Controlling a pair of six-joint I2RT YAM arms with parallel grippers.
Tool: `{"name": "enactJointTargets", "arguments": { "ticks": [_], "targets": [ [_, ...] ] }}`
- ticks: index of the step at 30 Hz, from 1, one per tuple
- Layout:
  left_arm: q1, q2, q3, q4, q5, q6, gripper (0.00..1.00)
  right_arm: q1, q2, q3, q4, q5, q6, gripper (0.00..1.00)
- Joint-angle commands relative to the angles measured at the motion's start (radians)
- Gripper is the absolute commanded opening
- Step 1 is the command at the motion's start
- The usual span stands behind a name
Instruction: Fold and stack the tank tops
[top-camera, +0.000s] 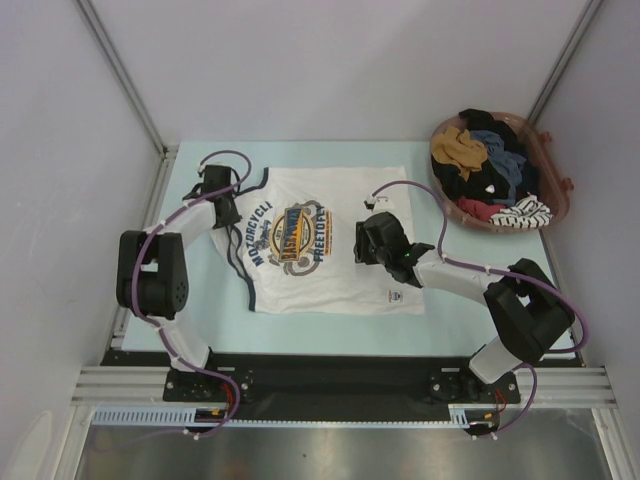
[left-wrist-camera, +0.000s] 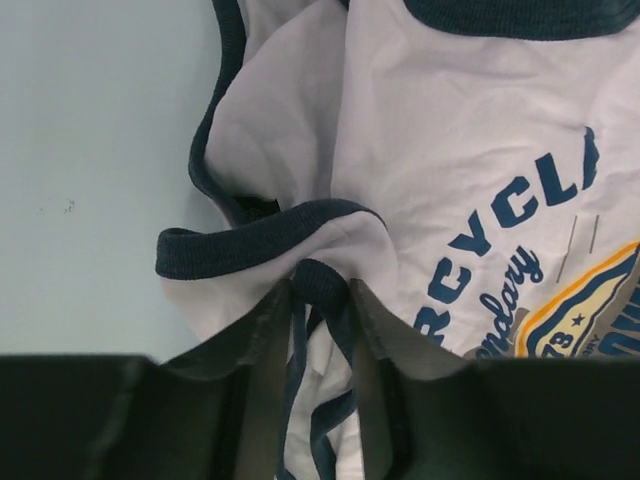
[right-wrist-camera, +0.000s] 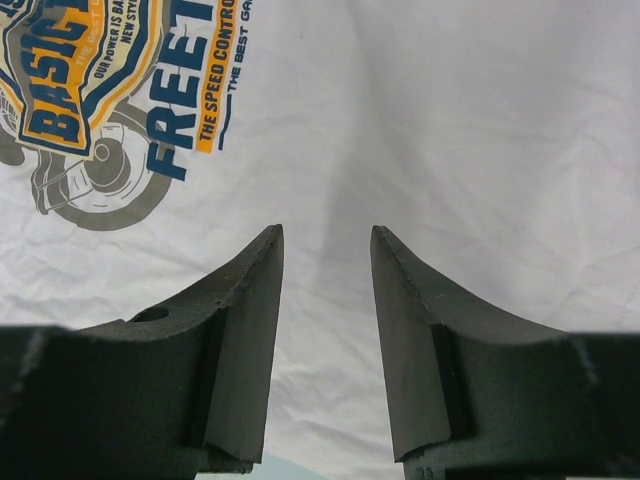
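Observation:
The white tank top (top-camera: 330, 275) with navy trim and a printed motorcycle graphic lies spread on the table, its straps to the left. My left gripper (top-camera: 225, 208) is at the strap end. In the left wrist view the left gripper (left-wrist-camera: 320, 290) is shut on a bunched fold of white cloth and navy strap trim (left-wrist-camera: 260, 245). My right gripper (top-camera: 368, 240) hovers over the top's right part. In the right wrist view the right gripper (right-wrist-camera: 327, 232) is open and empty above plain white cloth (right-wrist-camera: 450, 130). A slate grey-blue cloth (top-camera: 500, 150) lies in the basket pile.
A brown basket (top-camera: 560, 200) at the back right holds a jumble of black, mustard, red and striped clothes. The pale blue table surface (top-camera: 200, 330) shows around the top. White walls and metal frame rails enclose the table.

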Motion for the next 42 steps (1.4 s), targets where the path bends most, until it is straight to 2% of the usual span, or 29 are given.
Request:
{"name": "enactJointTargets", "arguments": {
  "ticks": [1,2,4,9,14,16,18,23,28,31,36,38,40,41,42],
  "targets": [
    [0.018,0.011,0.000,0.040,-0.011,0.005,0.31,0.004,-0.016,-0.004,0.037,0.032,0.007,0.45],
    [0.024,0.010,0.000,0.040,-0.009,0.005,0.26,0.004,-0.016,-0.003,0.036,0.032,0.005,0.45],
    [0.029,0.002,-0.012,0.043,-0.026,-0.006,0.00,0.004,-0.016,-0.003,0.034,0.036,0.004,0.45],
    [0.078,-0.113,-0.111,0.106,0.021,-0.054,0.01,0.002,-0.011,-0.003,0.033,0.042,0.007,0.45],
    [0.163,-0.298,-0.349,0.231,0.040,-0.138,0.00,-0.031,0.012,-0.006,0.033,0.026,0.042,0.44],
    [0.186,-0.406,-0.456,0.273,0.012,-0.185,0.00,-0.062,0.035,-0.009,0.028,-0.026,0.091,0.41],
    [0.254,-0.490,-0.541,0.299,0.067,-0.209,0.00,-0.113,0.070,-0.010,0.023,-0.081,0.123,0.40],
    [0.430,-0.569,-0.621,0.320,0.164,-0.261,0.00,-0.183,0.110,-0.036,0.020,-0.127,0.209,0.41],
    [0.531,-0.618,-0.685,0.334,0.189,-0.314,0.00,-0.263,0.107,-0.097,0.058,-0.164,0.273,0.40],
    [0.556,-0.674,-0.710,0.333,0.175,-0.313,0.00,-0.295,0.124,-0.108,0.056,-0.170,0.301,0.40],
    [0.561,-0.771,-0.718,0.301,0.074,-0.315,0.01,-0.329,0.152,-0.111,0.037,-0.175,0.341,0.39],
    [0.564,-0.800,-0.719,0.275,0.031,-0.325,0.06,-0.337,0.139,-0.122,0.046,-0.178,0.346,0.39],
    [0.564,-0.819,-0.727,0.250,-0.026,-0.351,0.21,-0.338,0.135,-0.125,0.048,-0.181,0.346,0.39],
    [0.564,-0.819,-0.730,0.250,-0.029,-0.350,0.39,-0.341,0.135,-0.125,0.048,-0.187,0.347,0.39],
    [0.564,-0.816,-0.734,0.247,-0.050,-0.353,0.93,-0.340,0.135,-0.127,0.054,-0.193,0.347,0.39]
  ]
}}
